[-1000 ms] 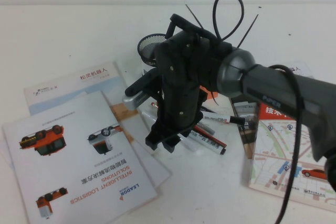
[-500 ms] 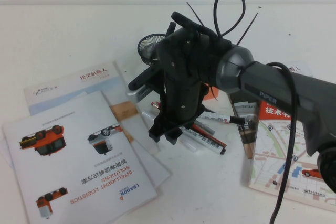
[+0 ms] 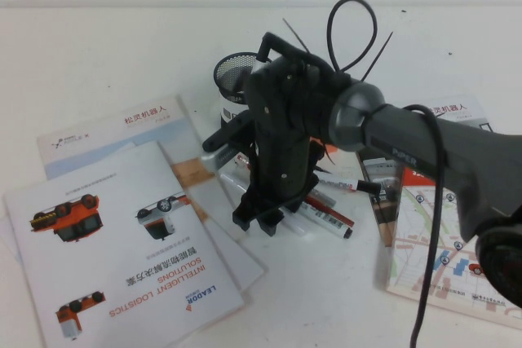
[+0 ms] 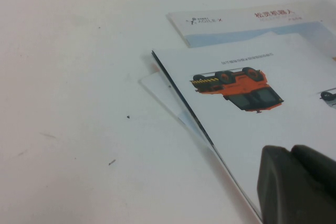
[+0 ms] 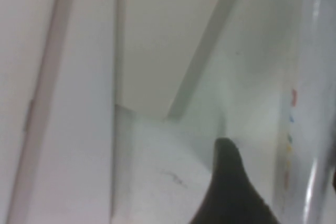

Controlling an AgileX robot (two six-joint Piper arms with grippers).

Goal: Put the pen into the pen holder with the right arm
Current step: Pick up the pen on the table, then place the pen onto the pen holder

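Note:
The pen holder (image 3: 235,72), a black mesh cup, stands just behind my right arm. My right gripper (image 3: 259,222) points down over a heap of pens, its tips close to the table. The white pen (image 3: 232,178) lies under it, with one end showing to the left of the gripper. In the right wrist view the white pen (image 5: 310,103) lies between the open fingers (image 5: 231,187), which do not grip it. My left gripper (image 4: 292,153) shows only in the left wrist view, shut and empty over a brochure.
A white marker with a black cap (image 3: 326,213), red pens and another pen (image 3: 352,185) lie right of the gripper. Brochures (image 3: 122,242) cover the table's left front. A map booklet (image 3: 444,234) lies at the right, under the right arm.
My right gripper has turned at the wrist and shifted slightly right over the pens. More of the pen holder shows behind it. The pens have not moved.

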